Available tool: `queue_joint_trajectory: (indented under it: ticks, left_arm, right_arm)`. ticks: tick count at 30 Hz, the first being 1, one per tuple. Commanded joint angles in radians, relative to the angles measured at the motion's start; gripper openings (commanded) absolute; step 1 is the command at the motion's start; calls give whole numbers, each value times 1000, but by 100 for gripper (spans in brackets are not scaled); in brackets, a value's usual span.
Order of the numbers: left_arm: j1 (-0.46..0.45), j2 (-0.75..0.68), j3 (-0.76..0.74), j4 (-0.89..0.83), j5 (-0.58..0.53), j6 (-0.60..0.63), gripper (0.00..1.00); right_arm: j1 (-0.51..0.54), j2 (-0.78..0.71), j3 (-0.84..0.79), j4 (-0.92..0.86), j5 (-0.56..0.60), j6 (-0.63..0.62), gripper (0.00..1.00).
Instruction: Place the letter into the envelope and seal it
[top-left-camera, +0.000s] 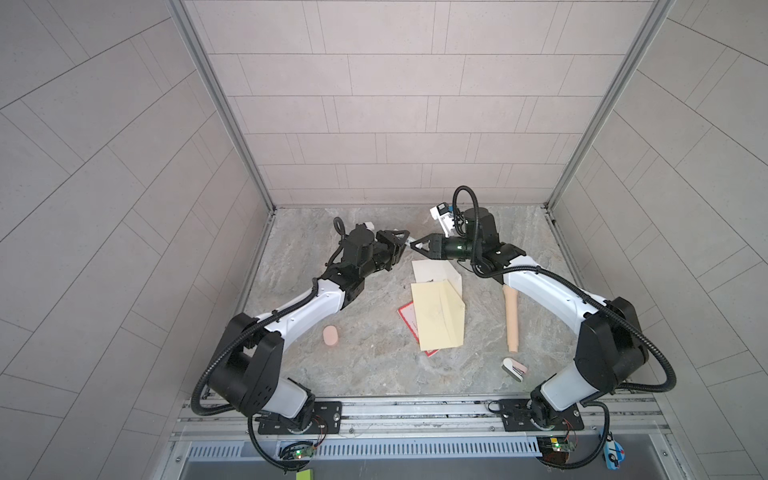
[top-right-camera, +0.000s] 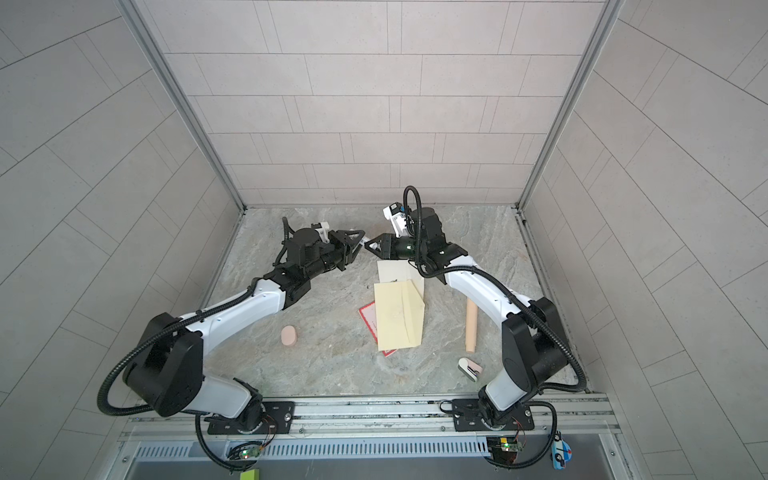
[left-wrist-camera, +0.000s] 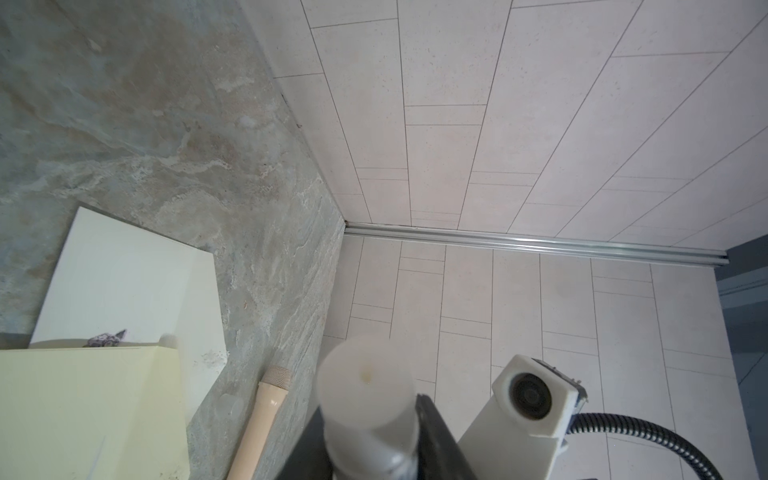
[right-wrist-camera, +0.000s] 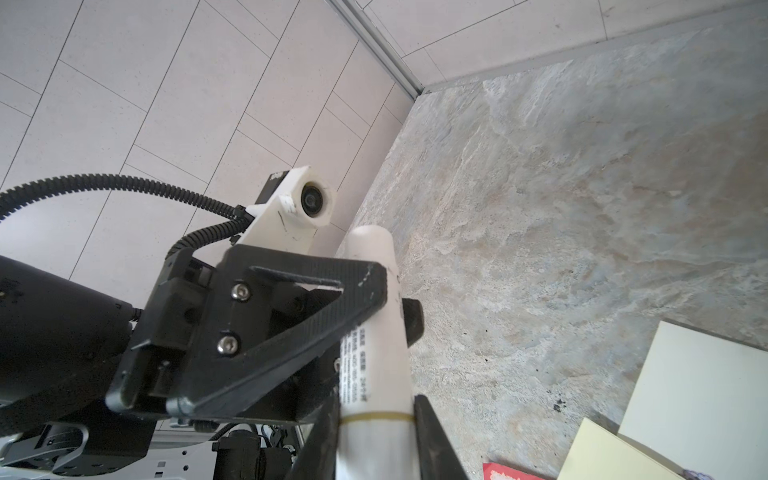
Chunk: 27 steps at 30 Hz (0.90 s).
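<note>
Robot lab cell: tile-print wall panels (top-left-camera: 395, 104), aluminium frame post (top-left-camera: 220, 104), stone-look tabletop (top-left-camera: 365, 365), mounting rail (top-left-camera: 415, 409).

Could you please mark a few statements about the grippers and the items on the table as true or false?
1. The left gripper and the right gripper both grip one white tube, held off the table. True.
2. The pale yellow paper lies beneath the red-edged card. False: it lies on top of the card.
3. In both top views the peach rod lies to the right of the papers. True.
4. The pink oval pad rests on the envelope. False: it sits on bare table, left of the papers.
</note>
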Motion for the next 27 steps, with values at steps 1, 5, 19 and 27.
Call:
queue_joint_trajectory:
  ticks: [1,5,19,27]
  left_arm:
    - [-4,-4,19,3,29,11,20]
    - [-4,0,25,5,38,15,4]
    - [34,137,-31,853,432,149,0]
    - [35,139,11,770,596,243,0]
  right_arm:
    - [-3,21,37,0,-26,-17,7]
    - [-3,23,71,-69,-33,-63,9]
    - [-28,-14,56,83,-363,101,4]
    - [29,-62,194,-412,-376,-304,16]
